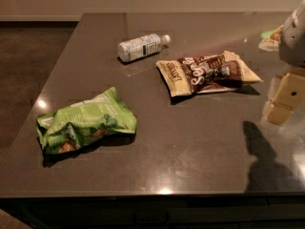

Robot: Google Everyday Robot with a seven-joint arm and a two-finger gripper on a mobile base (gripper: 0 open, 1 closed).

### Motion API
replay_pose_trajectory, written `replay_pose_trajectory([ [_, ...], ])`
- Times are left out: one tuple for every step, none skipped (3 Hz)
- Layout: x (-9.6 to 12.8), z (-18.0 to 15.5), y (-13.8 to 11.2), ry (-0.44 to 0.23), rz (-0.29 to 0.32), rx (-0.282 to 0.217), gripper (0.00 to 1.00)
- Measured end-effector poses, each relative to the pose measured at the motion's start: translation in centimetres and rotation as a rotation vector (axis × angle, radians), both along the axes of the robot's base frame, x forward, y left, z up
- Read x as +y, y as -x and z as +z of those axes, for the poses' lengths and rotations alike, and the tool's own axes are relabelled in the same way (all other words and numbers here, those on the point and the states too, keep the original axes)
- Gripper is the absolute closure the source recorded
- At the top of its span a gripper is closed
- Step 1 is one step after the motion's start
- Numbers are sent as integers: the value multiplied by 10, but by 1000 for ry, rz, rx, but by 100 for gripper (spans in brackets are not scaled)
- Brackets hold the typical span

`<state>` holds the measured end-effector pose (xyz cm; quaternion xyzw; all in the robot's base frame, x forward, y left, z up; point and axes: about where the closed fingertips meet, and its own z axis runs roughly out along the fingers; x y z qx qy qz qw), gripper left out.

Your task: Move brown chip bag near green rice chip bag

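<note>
The dark table carries everything. The green rice chip bag lies crumpled at front left. The brown chip bag lies flat, well apart, toward back right. My gripper hangs near it at the right edge; spread or closed, I cannot tell. A water bottle lies on its side behind.

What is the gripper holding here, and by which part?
Nothing. The gripper hangs at the right edge, apart from the brown chip bag, which lies flat on the table.
</note>
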<state>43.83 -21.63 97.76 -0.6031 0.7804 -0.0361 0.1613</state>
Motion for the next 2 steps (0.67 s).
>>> replay_pose_trajectory([
  [0, 0, 0, 0, 0, 0, 0],
  [8, -3, -23, -8, 1, -7, 0],
])
